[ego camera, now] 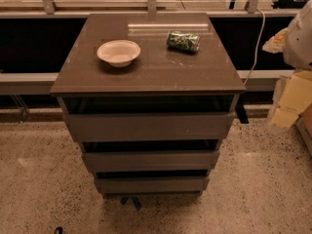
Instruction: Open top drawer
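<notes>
The top drawer (148, 126) is the widest dark grey-brown front, just under the cabinet top (146, 77). It has no handle, and a dark gap runs along its upper edge. Its interior is hidden. My gripper (288, 104) is at the right edge of the camera view, a pale cream and white shape beside the cabinet's right side. It is apart from the drawer front and higher than it. It holds nothing that I can see.
Two shorter drawer fronts, the middle (150, 161) and the bottom (151, 184), sit below. A white bowl (118, 52) and a green can (183, 41) lying on its side rest on the cabinet top. A rail and ledge run behind. Speckled floor lies in front.
</notes>
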`<state>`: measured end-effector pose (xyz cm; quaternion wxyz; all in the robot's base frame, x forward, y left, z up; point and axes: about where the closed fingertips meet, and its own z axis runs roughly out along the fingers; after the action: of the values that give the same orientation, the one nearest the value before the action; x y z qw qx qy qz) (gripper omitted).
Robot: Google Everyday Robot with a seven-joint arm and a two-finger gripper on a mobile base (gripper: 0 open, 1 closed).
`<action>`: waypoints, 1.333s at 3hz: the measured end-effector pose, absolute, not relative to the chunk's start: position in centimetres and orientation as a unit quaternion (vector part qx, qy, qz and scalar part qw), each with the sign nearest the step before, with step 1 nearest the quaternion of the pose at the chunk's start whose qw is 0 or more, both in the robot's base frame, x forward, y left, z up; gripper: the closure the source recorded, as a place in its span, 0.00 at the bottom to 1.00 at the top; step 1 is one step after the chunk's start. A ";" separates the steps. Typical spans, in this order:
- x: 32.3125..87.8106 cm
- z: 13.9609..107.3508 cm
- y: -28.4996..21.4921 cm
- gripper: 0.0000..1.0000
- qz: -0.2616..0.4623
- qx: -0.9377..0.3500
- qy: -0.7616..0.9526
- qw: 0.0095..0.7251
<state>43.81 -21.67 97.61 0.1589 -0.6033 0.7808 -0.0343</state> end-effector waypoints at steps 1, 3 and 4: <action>43.8 97.6 -21.7 0.00 -0.034 -0.603 0.781 0.159; 43.9 89.0 -19.3 0.00 -0.004 -0.645 0.737 0.202; 44.7 89.8 -19.4 0.00 -0.021 -0.649 0.731 0.210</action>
<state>44.67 -19.35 89.79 0.2104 -0.6493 0.7305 -0.0207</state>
